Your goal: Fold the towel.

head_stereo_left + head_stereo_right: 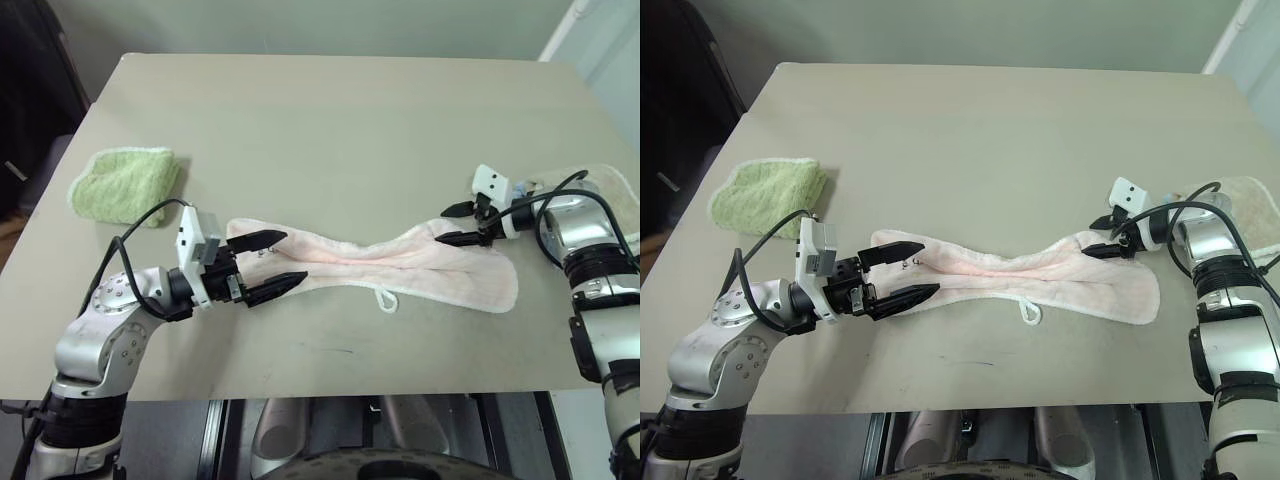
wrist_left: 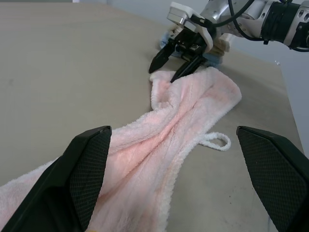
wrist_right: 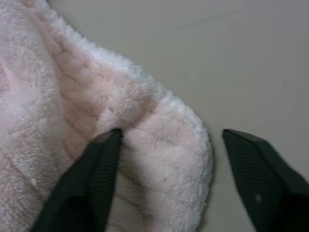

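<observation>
Apparently right gripper (image 1: 462, 225) straddles towel (image 1: 400, 262) corner

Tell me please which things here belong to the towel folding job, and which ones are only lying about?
Belong to the job:
- pink towel, stretched and bunched across the table
- left gripper, open at one end of it
- right gripper, open over a corner at the other end

Only lying about:
- green towel
- beige towel behind the right arm
</observation>
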Robot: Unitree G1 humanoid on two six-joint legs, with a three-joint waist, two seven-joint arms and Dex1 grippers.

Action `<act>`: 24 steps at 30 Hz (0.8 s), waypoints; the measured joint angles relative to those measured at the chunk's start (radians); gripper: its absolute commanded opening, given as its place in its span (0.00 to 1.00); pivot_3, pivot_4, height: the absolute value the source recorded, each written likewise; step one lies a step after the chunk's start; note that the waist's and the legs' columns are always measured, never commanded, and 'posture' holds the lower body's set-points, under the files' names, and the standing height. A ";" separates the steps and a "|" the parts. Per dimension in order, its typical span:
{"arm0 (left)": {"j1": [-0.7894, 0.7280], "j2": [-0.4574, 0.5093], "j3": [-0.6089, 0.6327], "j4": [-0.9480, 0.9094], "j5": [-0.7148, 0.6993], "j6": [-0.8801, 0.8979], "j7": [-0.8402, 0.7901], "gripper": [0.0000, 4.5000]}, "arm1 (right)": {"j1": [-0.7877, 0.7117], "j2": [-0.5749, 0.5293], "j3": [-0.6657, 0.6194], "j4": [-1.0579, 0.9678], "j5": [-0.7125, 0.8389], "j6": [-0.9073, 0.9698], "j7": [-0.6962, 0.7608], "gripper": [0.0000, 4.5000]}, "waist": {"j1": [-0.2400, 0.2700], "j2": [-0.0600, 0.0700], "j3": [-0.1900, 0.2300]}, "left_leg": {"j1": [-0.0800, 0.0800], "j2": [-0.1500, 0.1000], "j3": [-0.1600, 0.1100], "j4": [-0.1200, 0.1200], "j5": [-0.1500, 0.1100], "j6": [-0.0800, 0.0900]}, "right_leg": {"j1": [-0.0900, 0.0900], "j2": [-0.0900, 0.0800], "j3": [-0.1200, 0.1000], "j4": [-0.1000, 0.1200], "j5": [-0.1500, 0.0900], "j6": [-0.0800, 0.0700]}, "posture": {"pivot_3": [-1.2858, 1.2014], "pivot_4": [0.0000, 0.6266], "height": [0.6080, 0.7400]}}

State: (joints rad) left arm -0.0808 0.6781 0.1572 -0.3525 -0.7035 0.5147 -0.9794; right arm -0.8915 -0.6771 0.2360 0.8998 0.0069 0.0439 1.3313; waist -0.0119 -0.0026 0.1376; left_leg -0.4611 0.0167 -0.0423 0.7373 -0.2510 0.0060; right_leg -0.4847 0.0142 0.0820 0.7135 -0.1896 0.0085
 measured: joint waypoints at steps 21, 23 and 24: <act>0.017 0.001 0.001 0.026 0.033 -0.048 -0.016 1.00 | -0.056 0.037 -0.029 0.111 -0.048 -0.065 -0.053 0.01 | -0.010 0.000 0.000 | 0.005 0.002 0.000 -0.002 -0.001 -0.003 | 0.004 0.001 0.000 0.001 -0.002 -0.003 | 0.52 0.24 0.68; 0.011 0.001 0.003 0.042 0.034 -0.056 -0.019 1.00 | -0.057 0.028 -0.038 0.098 -0.046 -0.064 -0.052 0.01 | -0.010 0.001 0.000 | 0.005 0.002 0.000 -0.002 -0.001 -0.003 | 0.003 0.001 0.000 0.001 -0.002 -0.004 | 0.52 0.24 0.68; 0.004 0.001 0.008 0.056 0.034 -0.061 -0.018 1.00 | -0.056 0.018 -0.047 0.079 -0.044 -0.062 -0.049 0.01 | -0.010 0.001 0.001 | 0.004 0.002 0.000 -0.002 -0.001 -0.003 | 0.003 0.001 0.000 0.001 -0.002 -0.004 | 0.52 0.24 0.68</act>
State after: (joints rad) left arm -0.0773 0.6788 0.1654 -0.2966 -0.6695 0.4532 -0.9978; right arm -0.9477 -0.6588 0.1885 0.9790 -0.0369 -0.0186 1.2827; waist -0.0214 -0.0017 0.1382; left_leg -0.4568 0.0185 -0.0424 0.7349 -0.2517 0.0033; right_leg -0.4819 0.0149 0.0820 0.7143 -0.1920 0.0049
